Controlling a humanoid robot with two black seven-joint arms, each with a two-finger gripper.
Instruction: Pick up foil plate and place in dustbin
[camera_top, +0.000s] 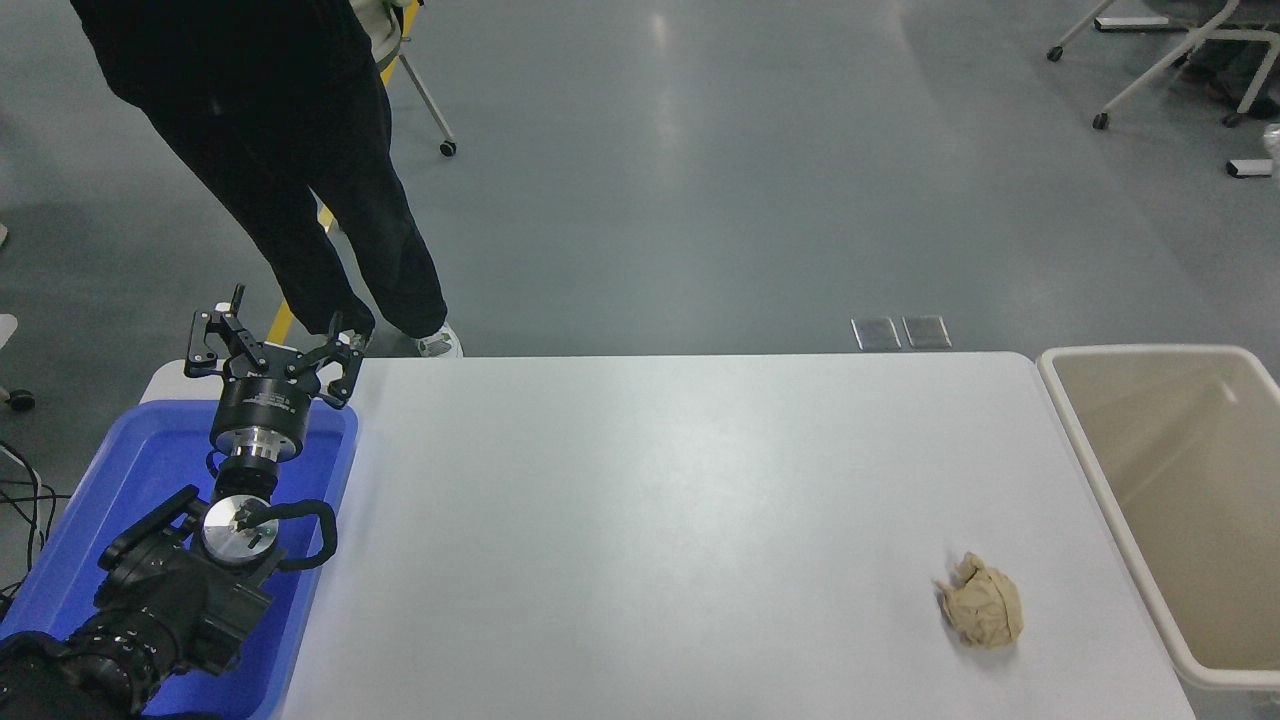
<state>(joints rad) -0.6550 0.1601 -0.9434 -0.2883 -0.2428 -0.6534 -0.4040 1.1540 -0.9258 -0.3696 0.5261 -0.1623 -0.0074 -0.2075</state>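
One arm is in view: the left gripper (268, 345) hangs over the far end of the blue bin (120, 480) at the table's left edge, its fingers spread apart. No foil plate or right gripper can be seen. On the white table (650, 520) a crumpled tan paper ball (982, 613) lies near the beige dustbin (1130, 530). A person (290, 150) stands beyond the table.

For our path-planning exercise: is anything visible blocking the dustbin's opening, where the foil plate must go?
Nothing visible does. The dustbin stands open, with nothing seen in it. The paper ball lies on the table left of it, apart. Plate and right gripper are out of view.
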